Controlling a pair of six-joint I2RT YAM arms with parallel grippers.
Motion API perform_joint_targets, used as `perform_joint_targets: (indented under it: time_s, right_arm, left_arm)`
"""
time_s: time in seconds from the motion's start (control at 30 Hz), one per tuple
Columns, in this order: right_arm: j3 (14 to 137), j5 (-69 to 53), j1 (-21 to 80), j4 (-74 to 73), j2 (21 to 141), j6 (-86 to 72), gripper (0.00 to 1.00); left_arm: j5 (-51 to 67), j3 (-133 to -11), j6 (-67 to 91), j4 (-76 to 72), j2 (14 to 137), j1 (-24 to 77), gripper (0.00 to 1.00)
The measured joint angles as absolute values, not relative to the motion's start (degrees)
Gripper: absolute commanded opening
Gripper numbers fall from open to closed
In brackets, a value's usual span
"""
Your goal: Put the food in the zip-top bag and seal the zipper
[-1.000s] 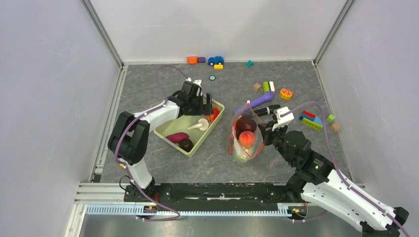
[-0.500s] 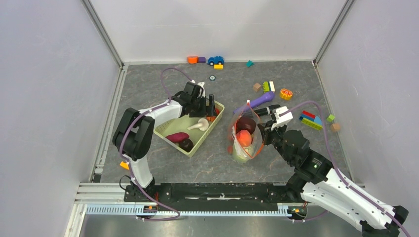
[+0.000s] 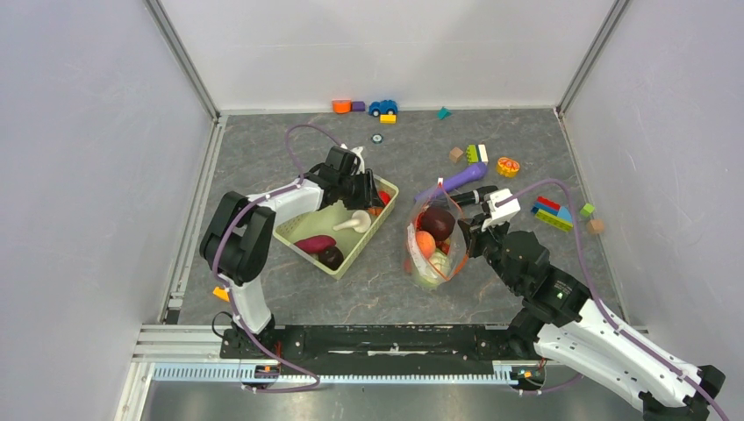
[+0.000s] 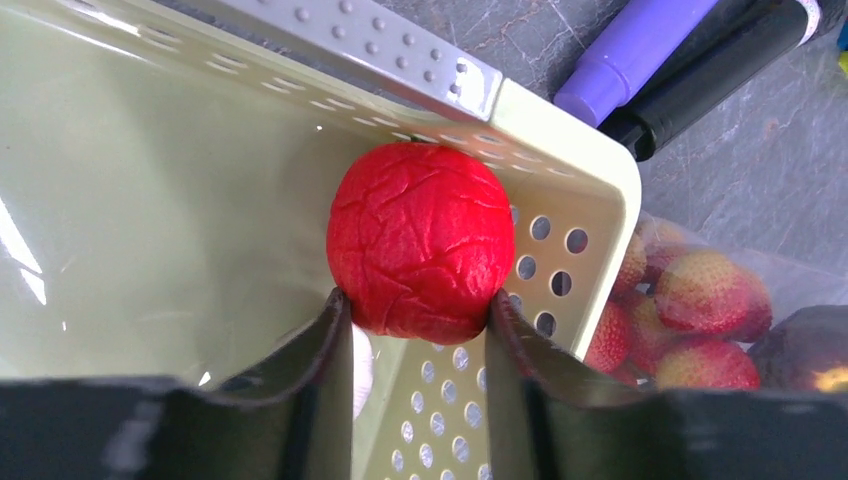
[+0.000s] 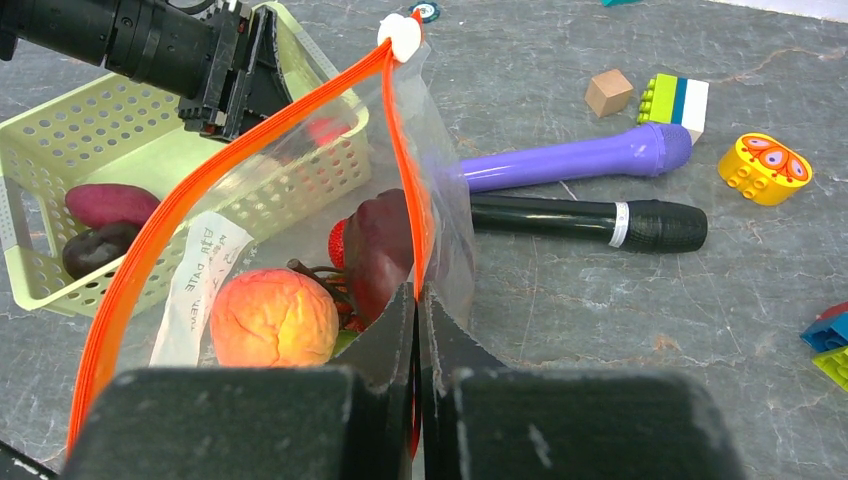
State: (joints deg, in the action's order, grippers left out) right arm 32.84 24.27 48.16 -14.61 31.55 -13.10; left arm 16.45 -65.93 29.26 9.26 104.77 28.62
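Two arms stand at the near edge of the grey worktop [image 3: 377, 289]. The right arm [image 3: 561, 303] reaches forward to the zip-top bag [image 3: 430, 250], and the right jaws are pinched shut on the bag's right wall just below its rim. The bag stands upright right of centre with its mouth open, the two halves of the orange-red zipper [image 5: 230, 165] spread well apart and meeting at a white slider [image 5: 400, 35] at the far end. Inside lie a peach apple [image 5: 273, 318] and a dark purple piece [image 5: 375, 250], touching each other, with a white label [image 5: 195, 285] on the bag's left wall.

Just left of the bag sits a light-green basket [image 3: 351, 254]. It holds a white mushroom piece [image 3: 354, 222], a purple piece [image 3: 316, 243] and a darker one [image 3: 331, 256]. The left arm [image 3: 263, 210] bends over the basket's far side. The left jaws grip a red apple [image 4: 420, 240] in the far right corner, one fingertip against each side of its lower half, the apple close against the perforated wall.

Beyond the bag lie a purple microphone [image 3: 452, 181] and a black microphone [image 5: 590, 222], side by side. Farther off are an orange-and-yellow toy block [image 3: 507, 167], scattered blocks and a blue toy car [image 3: 382, 107] by the back wall.
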Motion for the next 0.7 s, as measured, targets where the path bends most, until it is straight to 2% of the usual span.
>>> perform_joint_targets:
  time_s: [0.1,0.27,0.47,0.7]
  right_arm:
    - [32.7,24.3,48.2,-14.6,31.6,-13.1,0.02]
    - [32.6,24.3,48.2,-14.6,31.4,-13.1,0.02]
    - [32.6,24.4,48.2,-14.6,31.2,-13.1,0.02]
    - [32.5,24.5,48.2,-14.5,31.2,-13.1,0.02]
  left_arm:
    - [16.8,-65.9,29.5,9.1,104.8,28.6,0.19]
    - [16.6,-65.1,29.5,8.9,104.2,28.6,0.12]
    - [14.2,-63.7,29.5,9.9,99.5,28.6,0.10]
    - [8.9,-60.5,29.4,11.2,87.2,28.6,0.05]
